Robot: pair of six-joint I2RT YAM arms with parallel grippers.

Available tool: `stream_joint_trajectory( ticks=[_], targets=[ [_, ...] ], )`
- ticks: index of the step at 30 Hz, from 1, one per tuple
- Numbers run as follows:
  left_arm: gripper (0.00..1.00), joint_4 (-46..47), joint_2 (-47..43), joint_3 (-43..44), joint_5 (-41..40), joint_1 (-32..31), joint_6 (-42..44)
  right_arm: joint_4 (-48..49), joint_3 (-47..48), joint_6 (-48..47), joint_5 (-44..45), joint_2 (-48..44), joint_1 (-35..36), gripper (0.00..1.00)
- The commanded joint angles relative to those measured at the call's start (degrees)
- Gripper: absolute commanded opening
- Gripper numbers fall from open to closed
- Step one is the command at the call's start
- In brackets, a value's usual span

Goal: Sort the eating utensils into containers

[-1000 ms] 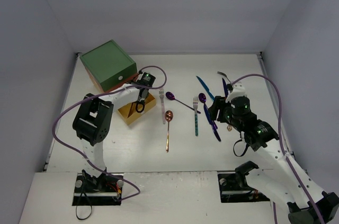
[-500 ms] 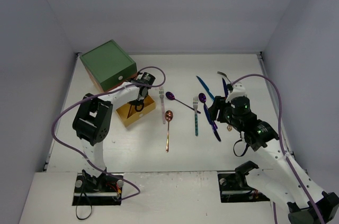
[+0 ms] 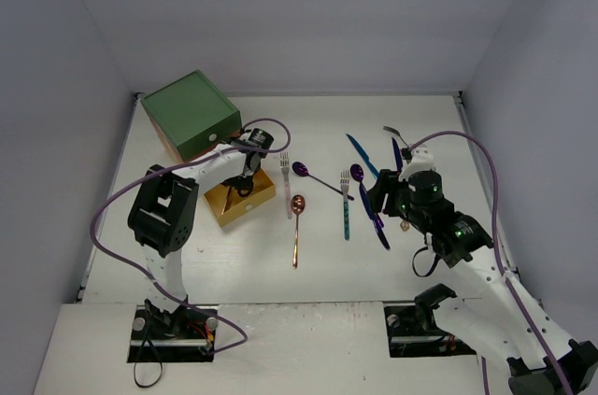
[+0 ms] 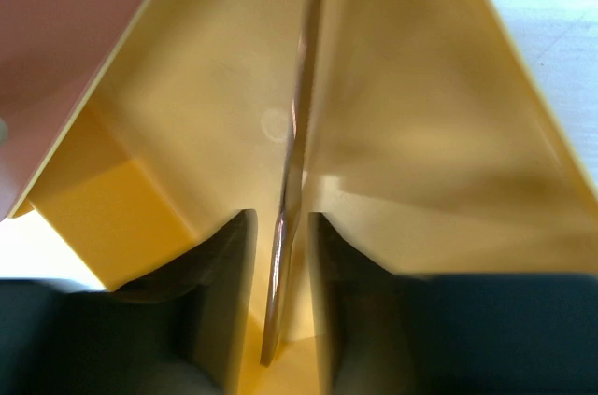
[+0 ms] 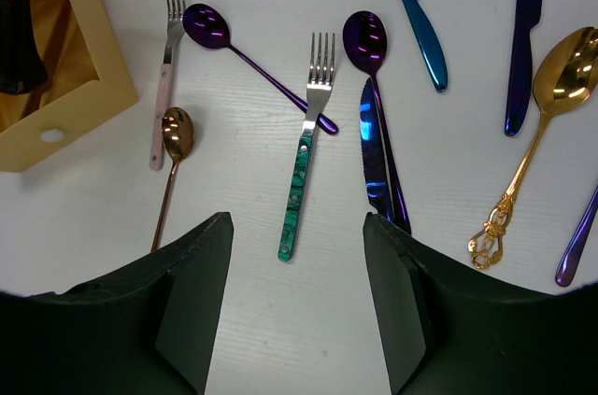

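The yellow drawer (image 3: 241, 203) stands pulled out in front of the green-topped chest (image 3: 192, 113). My left gripper (image 3: 245, 182) reaches down into it. In the left wrist view its jaws (image 4: 280, 302) stand slightly apart, with a slim copper utensil (image 4: 291, 190) loose between them, leaning on the drawer's yellow wall (image 4: 187, 115). My right gripper (image 5: 297, 311) hangs open over the table, just short of the teal-handled fork (image 5: 306, 171). Around it lie a copper spoon (image 5: 173, 148), a pink-handled fork (image 5: 164, 77), two purple spoons (image 5: 210, 26), a blue knife (image 5: 374, 152) and a gold spoon (image 5: 551, 105).
A teal-blue knife (image 5: 416, 17) and a dark purple knife (image 5: 523, 40) lie further back on the right. The white walls close in the table on the left, right and far sides. The left arm's purple cable (image 3: 280, 134) loops above the drawer.
My left gripper's jaws have parted from the copper utensil inside the yellow drawer. The right arm has not moved.
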Motion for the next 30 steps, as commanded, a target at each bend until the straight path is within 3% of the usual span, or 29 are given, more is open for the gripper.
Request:
stream_joint_trajectory(
  ticks=[1,6,14,23,30],
  targets=[
    [0.40,-1.01,-4.98,3.18,0.86,0.10,-1.11,2.38,-0.08,0.23,0.81,-0.38,-0.36,0.55],
    [0.51,-1.05,-6.44,4.06,3.86,-0.10,-2.59,2.38,0.22,0.23,0.99,-0.35,-0.31,0.56],
    [0.52,-1.25,-11.99,7.07,9.69,-1.73,-3.92,2.16,1.07,-0.35,1.23,0.14,-0.31,0.56],
    [0.65,-1.23,-26.99,9.22,9.92,-2.05,0.05,-0.04,-0.38,3.58,3.33,7.81,-0.31,0.56],
    [0.80,-1.27,-42.13,1.31,4.08,-1.83,4.24,-2.30,-1.22,6.68,6.52,14.60,-0.89,0.55]
  ],
)
